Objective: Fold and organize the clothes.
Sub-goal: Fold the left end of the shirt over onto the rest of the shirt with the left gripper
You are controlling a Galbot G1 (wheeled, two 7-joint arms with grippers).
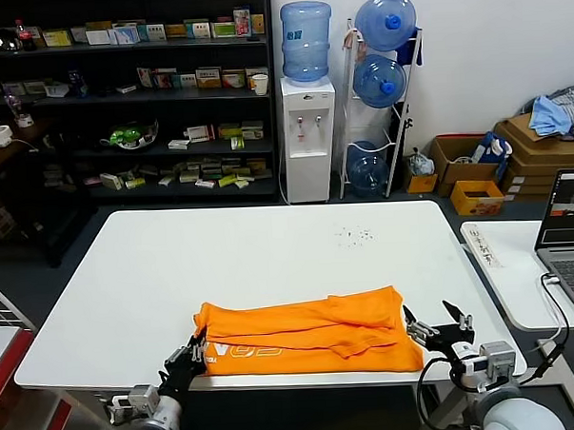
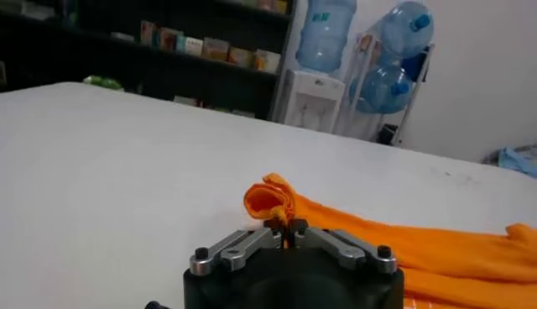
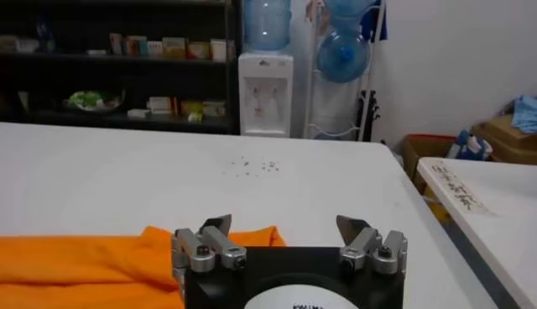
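Note:
The clothes are one orange T-shirt (image 1: 311, 333), folded into a long strip along the white table's (image 1: 270, 259) near edge, with white lettering showing near its left end. My left gripper (image 1: 190, 352) is at that left end and shut on a pinch of the orange fabric (image 2: 270, 200), which bunches up just beyond the closed fingers (image 2: 295, 225). My right gripper (image 1: 435, 325) stands open at the shirt's right end. In the right wrist view the shirt's corner (image 3: 252, 237) lies by one open fingertip (image 3: 220, 225), and nothing is between the jaws.
A second white table with a laptop (image 1: 569, 241) stands to the right. Behind the table are dark shelves (image 1: 129, 98), a water dispenser (image 1: 308, 128), a rack of water bottles (image 1: 381, 78) and cardboard boxes (image 1: 537, 156) with bluish cloth.

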